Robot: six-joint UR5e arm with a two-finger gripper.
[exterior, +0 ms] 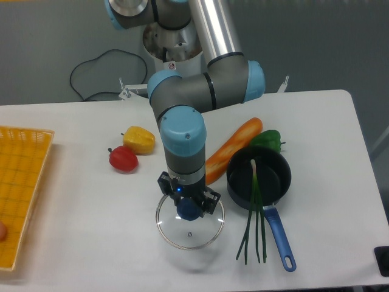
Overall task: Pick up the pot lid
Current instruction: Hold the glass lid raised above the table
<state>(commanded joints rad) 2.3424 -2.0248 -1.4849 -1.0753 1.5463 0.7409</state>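
Jaws closed in on blue knob of pot lid point(197, 232), pinching it; gripper point(189, 203) pointing down. Clear glass lid with thin rim held over white desk point(85, 213), faint reflection beneath. Just right of lid in view: black pan point(275, 184), blue handle point(278, 234) toward camera, green stalks point(262, 219) draped over its rim. Behind: long orange vegetable point(242, 138), green pepper point(267, 140). Left of gripper: red vegetable point(123, 159), yellow one point(138, 140). Far left: orange crate point(42, 182). Black cable point(97, 59) beyond desk.

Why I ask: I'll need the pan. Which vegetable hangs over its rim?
The long, thin green stalks, partly inside the pan; the other vegetables lie outside it.
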